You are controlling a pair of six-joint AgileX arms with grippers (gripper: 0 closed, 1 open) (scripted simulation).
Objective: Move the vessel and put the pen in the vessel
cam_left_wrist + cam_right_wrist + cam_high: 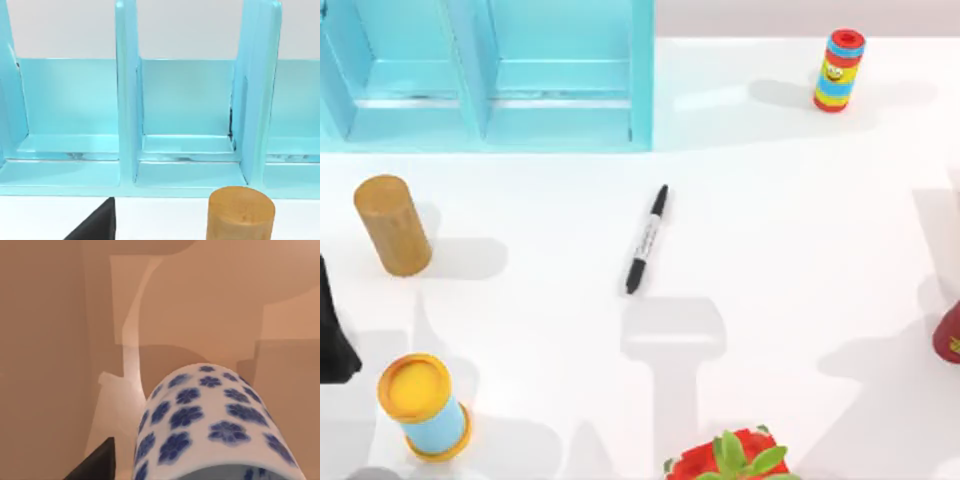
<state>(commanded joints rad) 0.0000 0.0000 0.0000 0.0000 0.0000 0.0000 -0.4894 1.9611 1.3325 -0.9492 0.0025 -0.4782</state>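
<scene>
The pen (pixel 647 240) lay flat near the middle of the worktop (pixel 800 250), cap end pointing toward the far edge, well apart from everything else; the vessel (pixel 210 420) sat close under the right wrist camera, just beside the right gripper (pixel 97 466), against a plain tan backdrop; whether that gripper was spread or pinching the vessel could not be told, nor where the vessel stood relative to the worktop. The left arm (pixel 332 330) waited at the left edge, its gripper (pixel 95 227) facing the blue rack (pixel 127 125); its state could not be told either.

Risks, as I judged them: if the hold on the vessel was loose, the smooth round wall could slip or tip during the move; set down too near the pen, the vessel could knock it and send it rolling; a slim pen lying flat gives little to pinch, so a skewed grasp could flick it away; the left arm reaching across could brush the tan cylinder (pixel 392 225) or the yellow-lidded can (pixel 425 405).

Counted: one pen; one vessel; one tan cylinder; one yellow-lidded can; one striped cylinder (pixel 839 70) at the far right corner; one potted plant (pixel 735 460) at the near edge; one dark red object (pixel 950 335) at the right edge; one rack.
</scene>
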